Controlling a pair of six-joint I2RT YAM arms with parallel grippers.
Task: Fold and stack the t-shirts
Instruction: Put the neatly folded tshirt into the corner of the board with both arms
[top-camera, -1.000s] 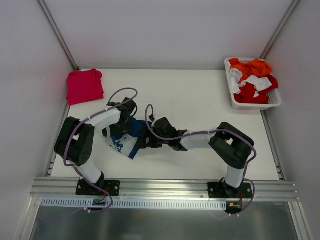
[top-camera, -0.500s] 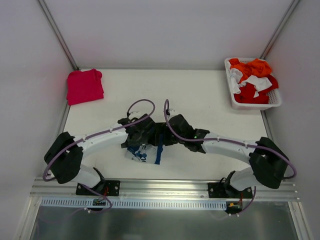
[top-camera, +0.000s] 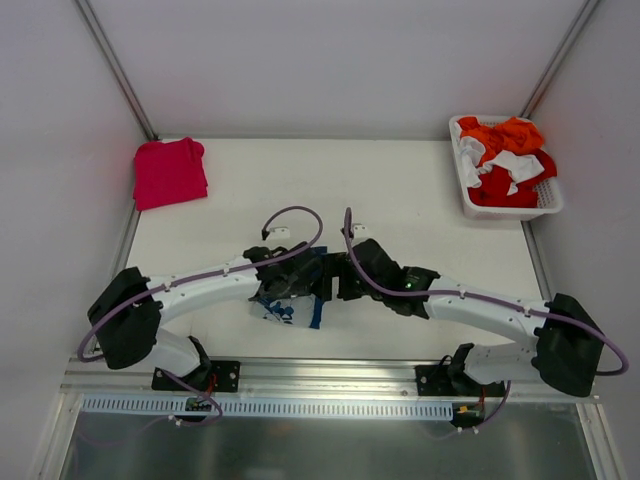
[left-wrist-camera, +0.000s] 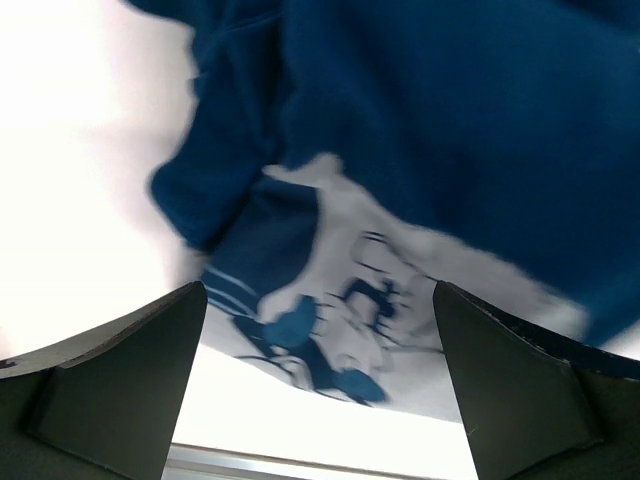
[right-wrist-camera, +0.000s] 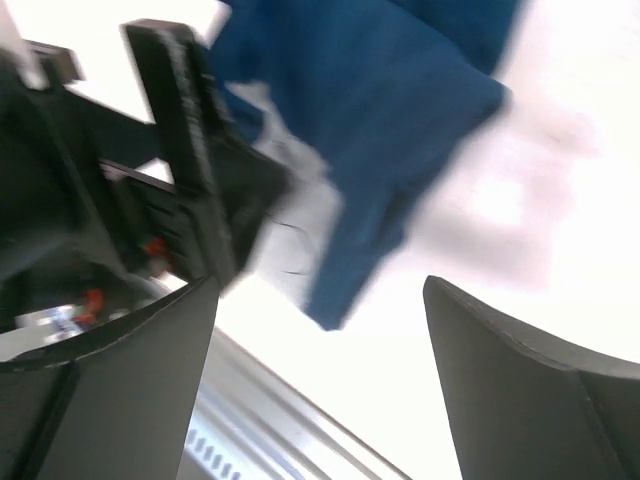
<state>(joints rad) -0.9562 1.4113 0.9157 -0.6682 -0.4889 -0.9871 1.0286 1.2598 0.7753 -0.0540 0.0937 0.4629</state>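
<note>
The navy t-shirt (left-wrist-camera: 450, 120) is lying bunched on the bench (top-camera: 400, 190), well apart from the white basket (top-camera: 510, 211), on that basket's near-left diagonal and close to the rail where the arms are bolted. The pink t-shirt (top-camera: 170, 172) is sitting straight across the bench from the basket, in the far left corner, already in a compact square.

Both arms are reaching in over the navy heap, so neither one is standing clearly nearer. The left fingers (left-wrist-camera: 120, 390) are standing wide apart with nothing between them, and the cloth is lying directly ahead of them: dark blue filling the upper part of the wrist view, the white printed patch falling between the 2 tips. The right fingers (right-wrist-camera: 110, 370) are likewise standing wide apart and gripping nothing. From them, the shirt is lying ahead and slightly toward the left arm, with 1 blue flap trailing down toward the rail.

From above, the heap is reading as slightly longer side to side than front to back, though the arms are covering most of it, so that axis is remaining a guess. Whether either pair is touching the cloth is not showing. Judging from this, the shirt is needing spreading before any fold, each arm taking its own side.
</note>
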